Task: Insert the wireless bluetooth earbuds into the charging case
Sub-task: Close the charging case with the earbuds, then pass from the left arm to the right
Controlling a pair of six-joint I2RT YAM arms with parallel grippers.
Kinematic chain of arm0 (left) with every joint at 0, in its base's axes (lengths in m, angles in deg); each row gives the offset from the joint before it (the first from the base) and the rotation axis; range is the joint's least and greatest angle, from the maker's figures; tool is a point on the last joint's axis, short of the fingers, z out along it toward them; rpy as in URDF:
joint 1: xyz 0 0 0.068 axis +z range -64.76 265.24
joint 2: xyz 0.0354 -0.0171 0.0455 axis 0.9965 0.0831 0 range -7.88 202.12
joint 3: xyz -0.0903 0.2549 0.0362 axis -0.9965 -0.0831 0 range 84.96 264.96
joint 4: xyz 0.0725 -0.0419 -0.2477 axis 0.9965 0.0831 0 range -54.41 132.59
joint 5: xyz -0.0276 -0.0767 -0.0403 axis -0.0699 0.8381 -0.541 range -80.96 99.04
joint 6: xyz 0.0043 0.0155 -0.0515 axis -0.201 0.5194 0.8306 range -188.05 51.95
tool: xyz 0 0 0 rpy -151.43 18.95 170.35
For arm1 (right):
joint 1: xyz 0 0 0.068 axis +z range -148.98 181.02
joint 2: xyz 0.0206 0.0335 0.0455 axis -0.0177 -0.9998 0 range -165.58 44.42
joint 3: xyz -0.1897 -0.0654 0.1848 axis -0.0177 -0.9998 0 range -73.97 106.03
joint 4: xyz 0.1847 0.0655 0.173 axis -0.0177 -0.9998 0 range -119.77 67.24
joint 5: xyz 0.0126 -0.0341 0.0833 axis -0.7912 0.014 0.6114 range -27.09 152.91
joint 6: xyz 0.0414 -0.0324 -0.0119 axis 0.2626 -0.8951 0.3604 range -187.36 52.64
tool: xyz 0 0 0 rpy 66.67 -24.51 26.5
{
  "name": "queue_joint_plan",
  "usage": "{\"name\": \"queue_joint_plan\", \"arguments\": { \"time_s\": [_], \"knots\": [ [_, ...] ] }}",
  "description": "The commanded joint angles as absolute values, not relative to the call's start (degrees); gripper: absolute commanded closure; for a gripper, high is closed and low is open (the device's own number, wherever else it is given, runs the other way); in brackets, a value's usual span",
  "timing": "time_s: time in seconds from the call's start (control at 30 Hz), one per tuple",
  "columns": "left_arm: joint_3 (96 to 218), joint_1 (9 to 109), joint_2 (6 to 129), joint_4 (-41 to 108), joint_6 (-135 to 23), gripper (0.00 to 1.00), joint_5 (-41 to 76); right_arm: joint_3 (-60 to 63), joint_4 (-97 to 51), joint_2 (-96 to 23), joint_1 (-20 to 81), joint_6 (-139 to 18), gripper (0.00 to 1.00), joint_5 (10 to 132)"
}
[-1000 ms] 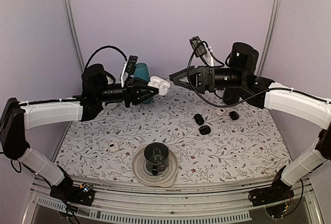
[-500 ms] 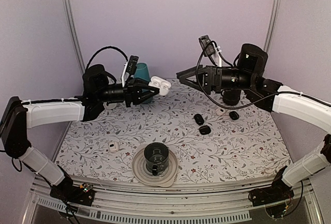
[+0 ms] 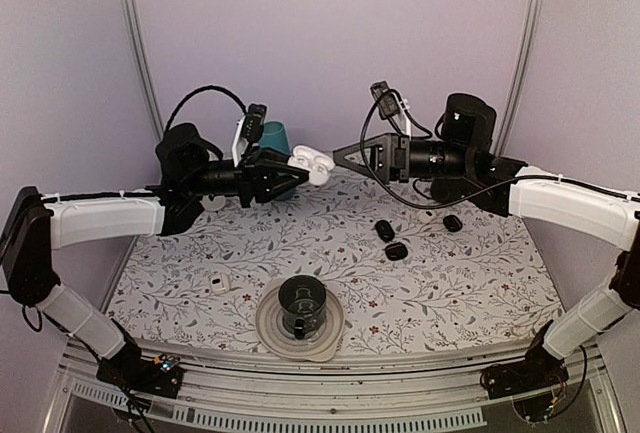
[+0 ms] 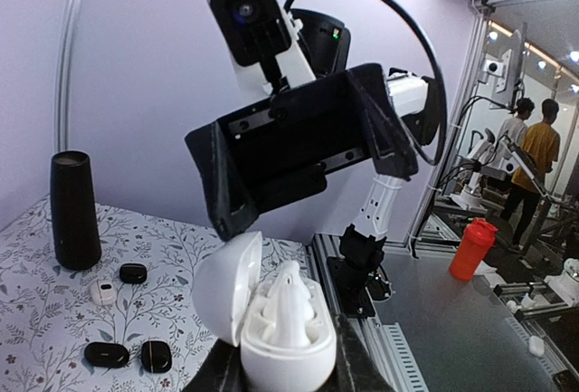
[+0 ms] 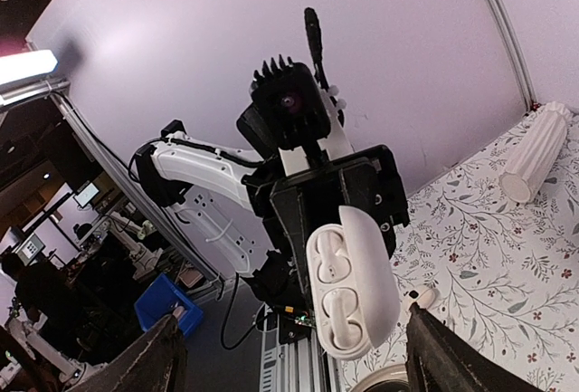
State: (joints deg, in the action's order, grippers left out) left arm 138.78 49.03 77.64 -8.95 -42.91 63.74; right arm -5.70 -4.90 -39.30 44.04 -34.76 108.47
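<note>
Fingers of the left gripper (image 3: 291,167) clench the charging case (image 3: 314,164) aloft, open wells facing right; the right gripper (image 3: 340,156), spread and empty, points at it from just beside.

The left gripper (image 4: 286,376) pinches the white case (image 4: 294,342), its lid (image 4: 224,288) swung left and a white ridge (image 4: 289,294) standing up inside. Just above, the right gripper (image 4: 303,152) faces it, jaws spread. On the table (image 4: 36,320) at left are a black cylinder (image 4: 74,211), three black ovals (image 4: 107,354) and a small white piece (image 4: 103,292).
</note>
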Motion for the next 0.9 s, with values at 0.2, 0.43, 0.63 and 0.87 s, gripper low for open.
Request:
{"name": "queue_joint_plan", "arguments": {
  "time_s": [0.2, 0.43, 0.63, 0.87],
  "knots": [
    [140.81, 48.15, 78.84, -12.41, -41.27, 1.00, 63.70, -5.15, -1.38, -41.26, 45.93, -32.98, 0.16, 111.20],
    [141.65, 48.18, 80.00, -9.87, -41.34, 1.00, 62.33, -3.36, -1.30, -40.92, 47.59, -34.41, 0.16, 112.93],
    [141.56, 48.24, 79.66, -9.59, -41.42, 1.00, 62.47, -4.01, -5.57, -39.52, 47.60, -37.04, 0.19, 107.05],
    [141.85, 48.24, 80.58, -11.25, -37.25, 1.00, 63.07, -6.40, -6.43, -38.62, 47.81, -40.94, 0.34, 100.40]
  ]
}}
